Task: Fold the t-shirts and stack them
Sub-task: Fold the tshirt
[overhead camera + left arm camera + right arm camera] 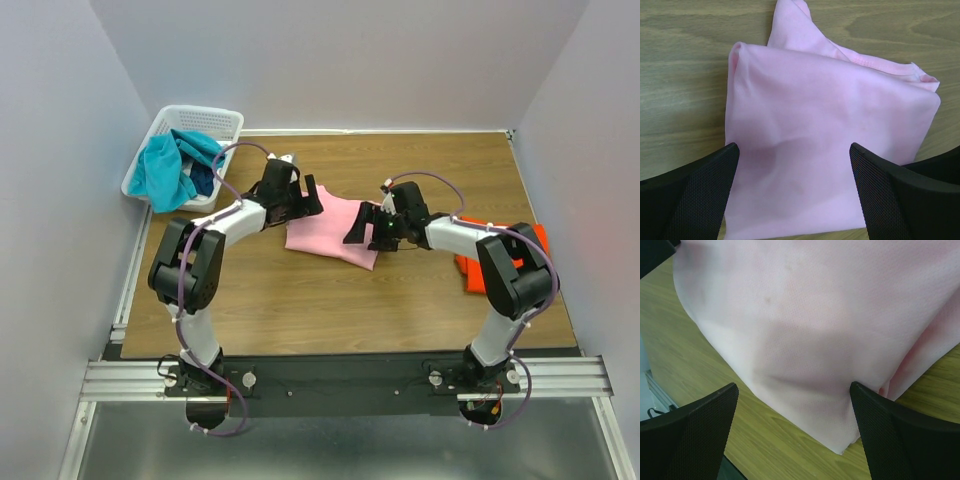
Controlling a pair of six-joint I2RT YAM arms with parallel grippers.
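Pink t-shirt (325,236) lies folded between the left claw (308,204) and right claw (361,227), both spread wide.

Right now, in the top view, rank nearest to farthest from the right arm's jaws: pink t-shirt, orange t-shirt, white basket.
1. Light pink cloth t-shirt, just below them, table centre.
2. Bright orange cloth t-shirt, right side.
3. White plastic slatted basket, far-left corner.

Top view: orange shirt (472,276) mostly hidden behind right arm (512,268); its fold state can't be read. Dark blue garment (204,181) in basket (214,116) largely buried under teal one (163,175). Pink shirt (325,232): 2 ends covered by left gripper (305,205) and right gripper (362,228). Both wrist views: pink shirt runs out of frame, outline incomplete.
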